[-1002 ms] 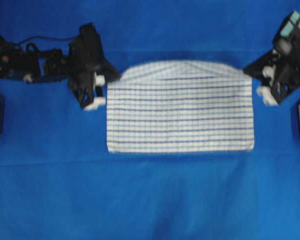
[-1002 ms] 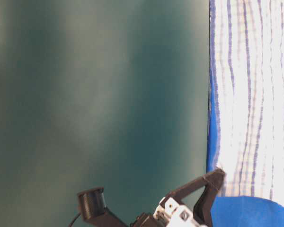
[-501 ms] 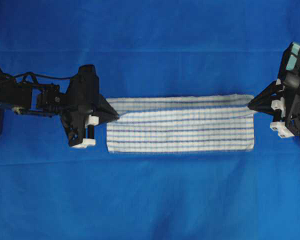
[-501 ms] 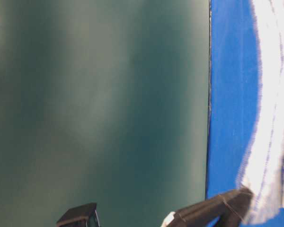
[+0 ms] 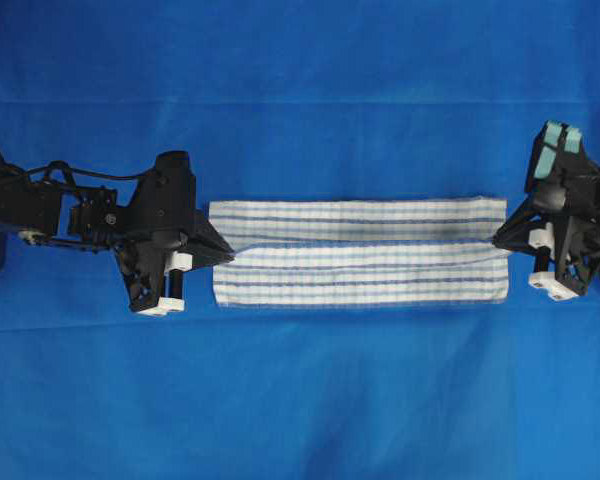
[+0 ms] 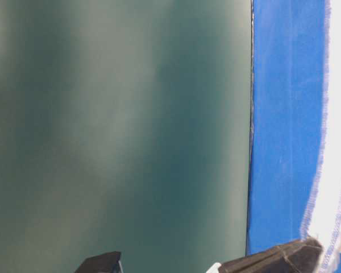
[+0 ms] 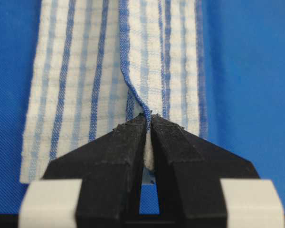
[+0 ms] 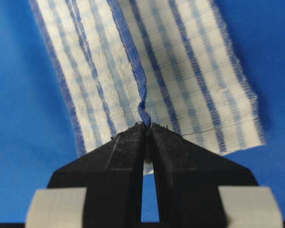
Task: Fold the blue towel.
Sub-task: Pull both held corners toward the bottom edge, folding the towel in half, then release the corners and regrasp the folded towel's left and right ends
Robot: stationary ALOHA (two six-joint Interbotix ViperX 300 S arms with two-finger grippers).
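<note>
The blue towel (image 5: 360, 250), white with blue stripes, lies as a long narrow band across the middle of the table, partly folded over itself. My left gripper (image 5: 226, 256) is shut on its hemmed edge at the left end; the wrist view shows the hem (image 7: 133, 90) pinched between the black fingers (image 7: 118, 142). My right gripper (image 5: 498, 240) is shut on the same edge at the right end, seen pinched in the right wrist view (image 8: 143, 114). The held edge is stretched between the two grippers, about halfway across the towel's width. The towel also shows at the right of the table-level view (image 6: 338, 170).
A large plain blue cloth (image 5: 300, 400) covers the whole table under the towel. Both arms reach in from the sides at mid height. A dark green wall (image 6: 119, 131) fills the table-level view's left.
Both grippers have carried the towel's far edge toward the front, over the rest of the towel. The towel went from a wide rectangle to a narrow folded band. Both grippers stayed shut.
</note>
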